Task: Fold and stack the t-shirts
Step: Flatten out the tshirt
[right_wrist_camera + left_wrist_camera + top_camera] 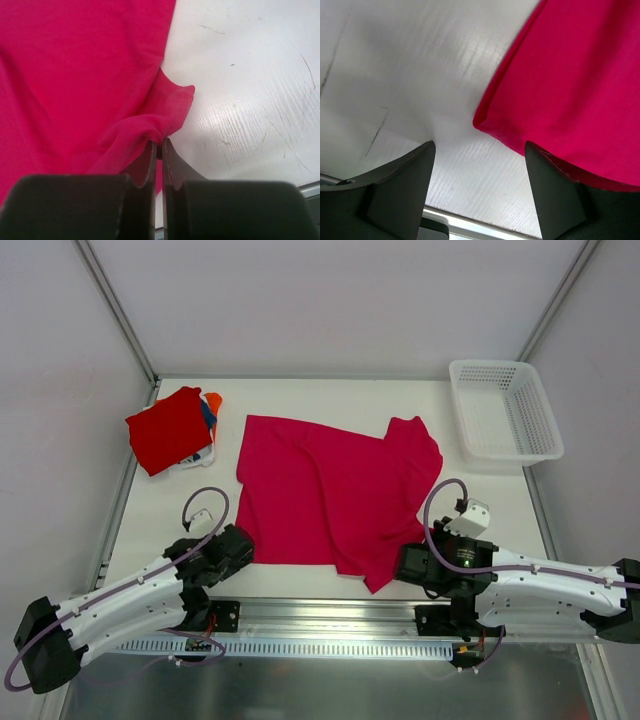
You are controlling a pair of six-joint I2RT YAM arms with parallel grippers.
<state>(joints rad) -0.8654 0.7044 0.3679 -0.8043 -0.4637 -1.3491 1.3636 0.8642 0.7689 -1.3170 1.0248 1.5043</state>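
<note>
Across the frame's middle, a wrinkled magenta shirt [330,490] lies spread on the table [160,515]; the right gripper [160,145] pinches its lower right corner, the left gripper [479,146] stands open by its lower left.

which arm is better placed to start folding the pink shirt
Probably right: the right gripper has its jaws shut on the pink shirt at its hem; the left gripper is open beside a corner, gripping nothing.
</note>
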